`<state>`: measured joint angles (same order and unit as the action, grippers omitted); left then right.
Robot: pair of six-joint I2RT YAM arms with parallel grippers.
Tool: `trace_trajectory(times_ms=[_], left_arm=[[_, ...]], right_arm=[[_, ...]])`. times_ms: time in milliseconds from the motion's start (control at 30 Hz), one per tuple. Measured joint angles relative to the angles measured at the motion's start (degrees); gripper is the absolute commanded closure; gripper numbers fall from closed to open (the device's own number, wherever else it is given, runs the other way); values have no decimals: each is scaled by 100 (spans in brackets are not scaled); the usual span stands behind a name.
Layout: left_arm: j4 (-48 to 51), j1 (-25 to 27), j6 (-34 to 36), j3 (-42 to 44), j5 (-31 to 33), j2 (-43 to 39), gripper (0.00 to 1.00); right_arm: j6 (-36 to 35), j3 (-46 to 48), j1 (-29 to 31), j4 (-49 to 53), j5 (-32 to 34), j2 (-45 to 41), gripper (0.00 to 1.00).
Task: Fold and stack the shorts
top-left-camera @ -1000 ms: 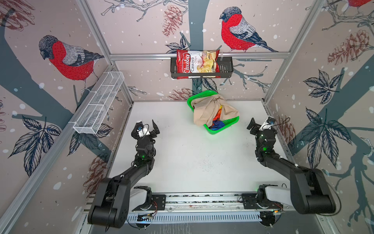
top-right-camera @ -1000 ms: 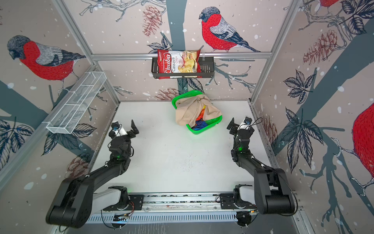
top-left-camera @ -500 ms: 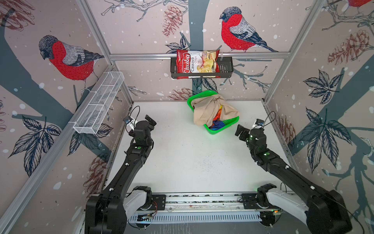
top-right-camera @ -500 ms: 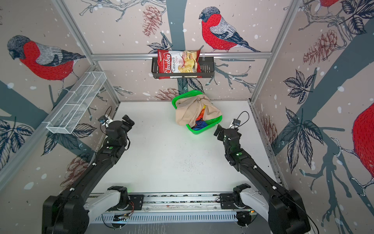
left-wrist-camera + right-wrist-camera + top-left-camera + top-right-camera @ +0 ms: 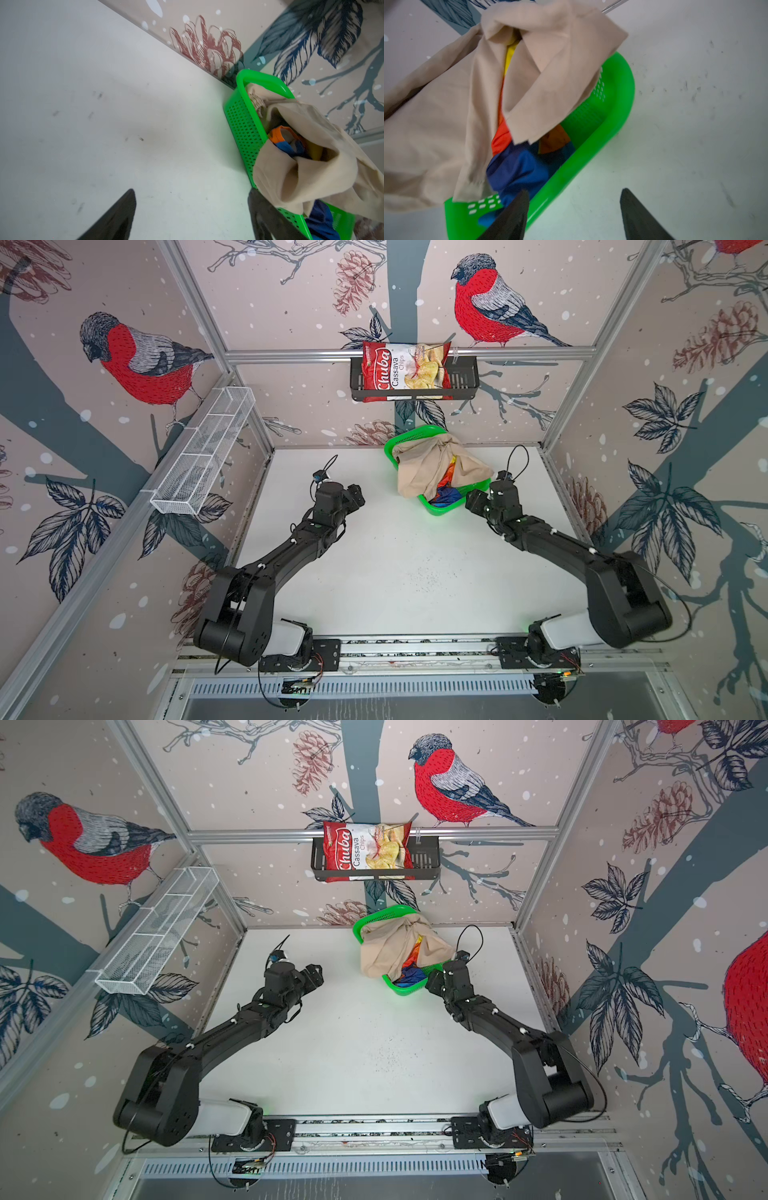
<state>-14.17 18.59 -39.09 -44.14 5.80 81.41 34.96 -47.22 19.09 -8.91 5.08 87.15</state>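
Currently, plain beige cloth shorts (image 5: 424,472) drape over shiny rainbow colour-blocked shorts (image 5: 517,168), both in the green perforated plastic basket (image 5: 438,510) at the back of the white table (image 5: 395,564). Left gripper (image 5: 358,497) is apart from the basket on its left, jaws wide, empty. Right gripper (image 5: 473,502) is just beside the basket's near corner, jaws apart, empty.

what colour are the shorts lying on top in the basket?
The top shorts are plain beige, best seen in the right wrist view.
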Motion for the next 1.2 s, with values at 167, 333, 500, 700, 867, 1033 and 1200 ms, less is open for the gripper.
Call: trace_trajectory(times_ms=[167, 333, 500, 700, 867, 1033, 1200], left_arm=[[-28, 330, -11, -614, -157, 621, 14], [-22, 708, -7, -1294, -201, 1360, 13], [81, 1016, -22, -2149, -304, 2245, 14], [151, 1493, -118, -2911, -459, 2983, 14], [221, 1884, -140, -3615, -702, 3578, 14], [254, 2175, -144, -4262, -962, 4017, 14], [221, 2262, -136, -4385, -1078, 4019, 13]], right_arm=[[400, -426, -280, 44, -247, 769, 22], [774, -658, -323, -190, -640, 1204, 65], [1196, -560, -446, -525, -743, 1217, 74], [1676, 116, -778, -356, -778, 407, 83], [1993, 931, -1322, -90, -592, -734, 91], [2218, 1672, -1976, 350, -428, -1943, 93], [2686, 2319, -2728, 549, -247, -2776, 94]])
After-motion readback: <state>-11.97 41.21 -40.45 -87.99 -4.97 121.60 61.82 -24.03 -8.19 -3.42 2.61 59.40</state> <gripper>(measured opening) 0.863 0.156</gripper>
